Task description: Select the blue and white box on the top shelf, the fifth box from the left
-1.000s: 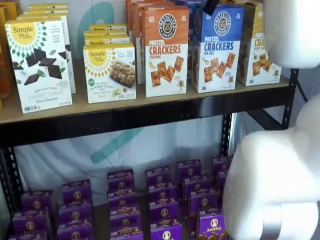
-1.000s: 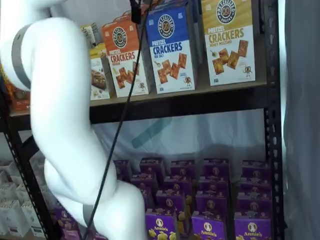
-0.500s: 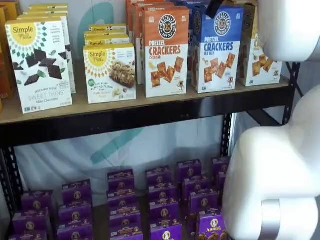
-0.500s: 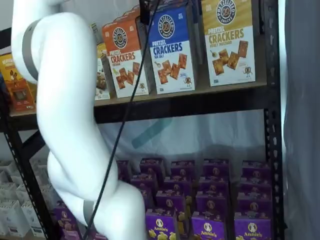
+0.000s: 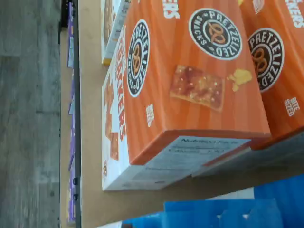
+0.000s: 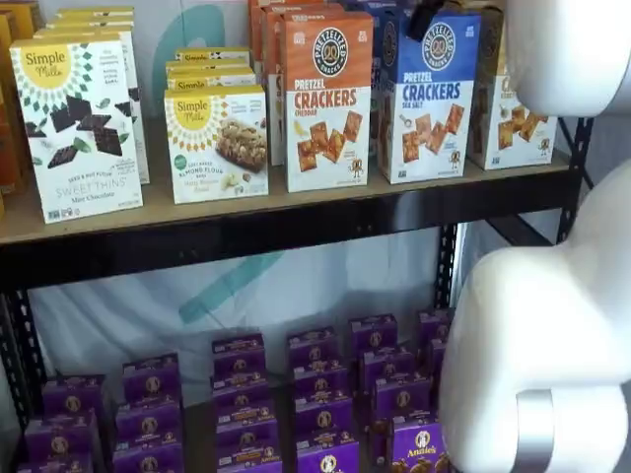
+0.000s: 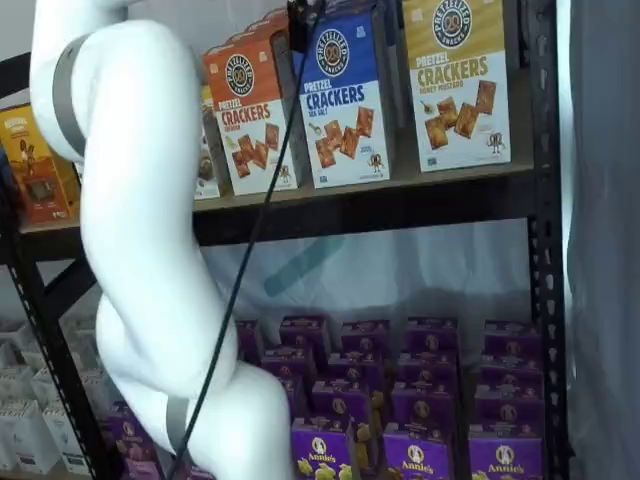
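Just below the tool point(image 7: 299, 12), the blue and white box point(image 7: 346, 100) stands on the top shelf point(image 7: 400, 195); the tool's opening cannot be told. Risk, I judge: the orange cheddar carton point(image 7: 250, 112) beside it gets grabbed instead.

Blue and white box point(image 6: 428, 97) stands upright on top shelf point(image 6: 246, 212), front facing out, betw. orange-topped & yellow-topped cartons; blue top, white lower half w/ crackers.
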